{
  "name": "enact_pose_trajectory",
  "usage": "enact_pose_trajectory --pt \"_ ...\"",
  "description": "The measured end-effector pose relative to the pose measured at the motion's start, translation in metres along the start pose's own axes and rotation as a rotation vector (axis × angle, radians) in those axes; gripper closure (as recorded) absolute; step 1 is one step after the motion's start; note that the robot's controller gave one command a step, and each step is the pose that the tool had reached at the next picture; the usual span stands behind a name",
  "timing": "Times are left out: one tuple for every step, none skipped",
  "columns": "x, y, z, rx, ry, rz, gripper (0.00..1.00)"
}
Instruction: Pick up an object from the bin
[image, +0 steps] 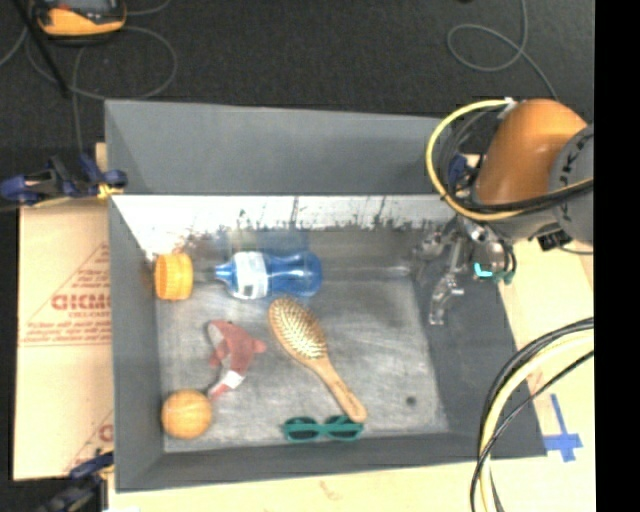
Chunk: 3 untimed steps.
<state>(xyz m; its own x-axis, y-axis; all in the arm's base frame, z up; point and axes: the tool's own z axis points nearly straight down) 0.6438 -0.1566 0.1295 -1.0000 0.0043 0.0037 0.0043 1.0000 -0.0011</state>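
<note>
Grey bin, pincer by right wall, well apart from wooden hairbrush; open or closed, cannot tell.

arm: comes in from the right of the view, in its upper part
orange cover: domed, on the wrist, up and right of the gripper
cables: yellow and black, looped round the orange cover
gripper: grey metal, hanging below and left of the orange cover, pointing down

one blue bottle, one hairbrush, one red toy, one orange ball, one orange cup, one green sunglasses
</note>
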Motion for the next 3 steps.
enact_pose_trajectory --pt "-0.002 0.000 -0.005 0.002 -0.008 -0.003 0.00" --pt "-0.002 0.006 0.033 0.004 -0.014 -0.137 0.00" --pt "0.014 0.050 -0.005 -0.001 0.000 -0.220 0.00"
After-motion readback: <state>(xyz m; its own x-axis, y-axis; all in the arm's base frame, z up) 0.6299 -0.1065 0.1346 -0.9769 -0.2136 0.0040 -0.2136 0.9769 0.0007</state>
